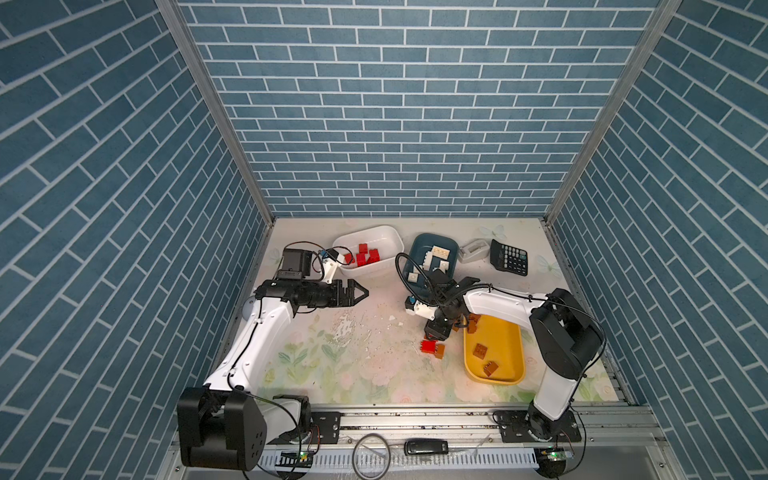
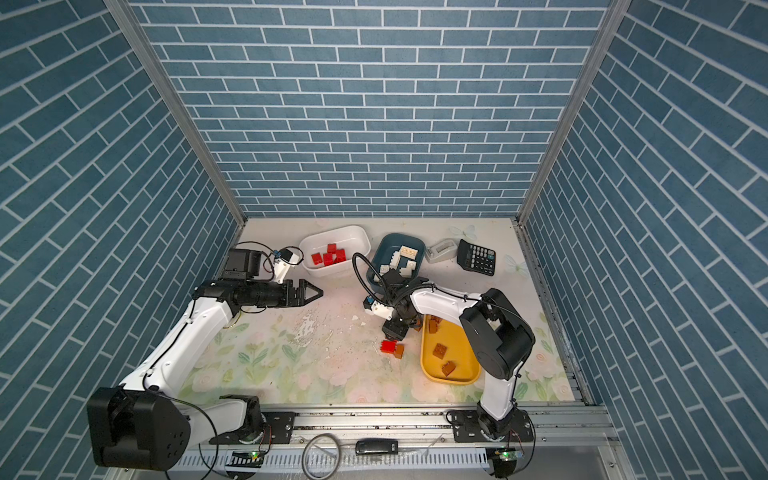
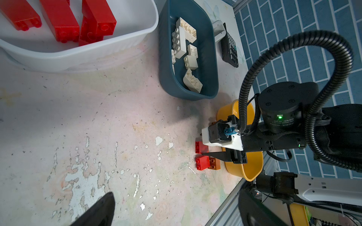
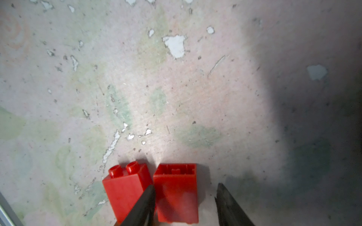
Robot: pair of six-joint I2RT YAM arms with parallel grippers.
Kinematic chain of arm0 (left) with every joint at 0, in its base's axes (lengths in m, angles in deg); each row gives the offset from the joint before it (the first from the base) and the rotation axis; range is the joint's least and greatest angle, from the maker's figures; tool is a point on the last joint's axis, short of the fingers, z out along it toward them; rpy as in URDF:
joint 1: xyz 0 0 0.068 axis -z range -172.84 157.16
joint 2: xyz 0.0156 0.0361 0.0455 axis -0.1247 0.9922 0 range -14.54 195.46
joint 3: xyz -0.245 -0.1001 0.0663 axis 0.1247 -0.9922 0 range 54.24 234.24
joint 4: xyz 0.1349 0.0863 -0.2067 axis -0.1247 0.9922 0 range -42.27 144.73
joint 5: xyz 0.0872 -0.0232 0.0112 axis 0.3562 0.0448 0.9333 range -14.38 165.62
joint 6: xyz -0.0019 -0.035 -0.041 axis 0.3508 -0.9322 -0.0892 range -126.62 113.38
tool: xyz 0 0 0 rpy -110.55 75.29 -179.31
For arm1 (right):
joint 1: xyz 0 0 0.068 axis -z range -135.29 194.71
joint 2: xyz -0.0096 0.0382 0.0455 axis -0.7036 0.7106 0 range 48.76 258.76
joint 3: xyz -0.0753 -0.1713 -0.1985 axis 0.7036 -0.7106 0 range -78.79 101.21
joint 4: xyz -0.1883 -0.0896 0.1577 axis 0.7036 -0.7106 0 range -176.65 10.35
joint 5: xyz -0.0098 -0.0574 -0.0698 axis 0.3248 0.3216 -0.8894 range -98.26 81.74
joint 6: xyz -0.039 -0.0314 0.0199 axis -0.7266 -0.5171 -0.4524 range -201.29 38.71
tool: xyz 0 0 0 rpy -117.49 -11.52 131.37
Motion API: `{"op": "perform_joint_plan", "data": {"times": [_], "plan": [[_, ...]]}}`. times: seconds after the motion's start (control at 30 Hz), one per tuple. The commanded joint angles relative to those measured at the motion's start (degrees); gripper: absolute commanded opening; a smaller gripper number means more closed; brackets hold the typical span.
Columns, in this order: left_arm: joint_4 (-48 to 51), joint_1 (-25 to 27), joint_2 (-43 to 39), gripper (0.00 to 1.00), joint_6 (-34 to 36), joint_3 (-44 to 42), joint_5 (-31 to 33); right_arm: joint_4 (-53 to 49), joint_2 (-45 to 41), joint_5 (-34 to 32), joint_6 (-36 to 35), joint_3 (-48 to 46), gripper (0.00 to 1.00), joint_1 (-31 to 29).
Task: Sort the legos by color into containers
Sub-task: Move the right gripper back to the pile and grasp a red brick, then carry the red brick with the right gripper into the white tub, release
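Far left of the dark teal tub (image 1: 417, 249), the left end effector (image 1: 365, 293) hangs above the worktop (image 1: 332, 374), jaws fully spread and empty. The white tub (image 1: 365, 272) sits just left of the teal tub and holds several red legos (image 1: 368, 257). The teal tub itself holds the cream legos (image 1: 440, 251).

In front of the teal tub, the right end effector (image 4: 185, 185) is down at the worktop. Its jaws are partly open, one finger wedged between two red bricks, and straddle the tipped red brick (image 4: 176, 193) with a gap showing, so there is no grip yet. The second red brick (image 4: 125, 187) and a brown brick (image 1: 439, 352) lie against it.

The yellow tub (image 1: 505, 345), in front and right of the teal tub, holds brown legos (image 1: 481, 351).

The bricks appear light, rigid and smooth. The flat side walls look the surest hold, though the neighbouring brick may get nudged.

No legible writing: the keys of the calculator (image 1: 509, 257), right of the teal tub, are too small to read.
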Motion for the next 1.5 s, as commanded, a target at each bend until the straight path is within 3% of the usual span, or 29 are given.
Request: {"op": "perform_joint_plan", "data": {"times": [0.0,0.2,0.43,0.73,1.47], "plan": [[1.1,-0.4,-0.4,1.0,0.8,0.0,0.2,-0.6,0.6,-1.3,0.1,-1.4,0.49,-0.8],[1.0,-0.4,0.0,1.0,0.8,0.5,0.1,-0.9,1.6,-2.9,0.1,-1.4,0.41,-1.1],[1.4,-0.4,0.1,1.0,0.9,0.8,0.1,-0.6,1.1,-2.6,0.7,-0.4,0.21,-1.1],[3.3,-0.4,-0.5,1.0,2.0,2.1,1.1,1.5,-1.7,2.4,3.0,10.5,0.19,1.3],[-4.0,-0.4,-4.9,1.0,-4.8,-0.7,4.3,10.5,33.6,-5.0,8.6,60.0,0.22,7.0]]}}
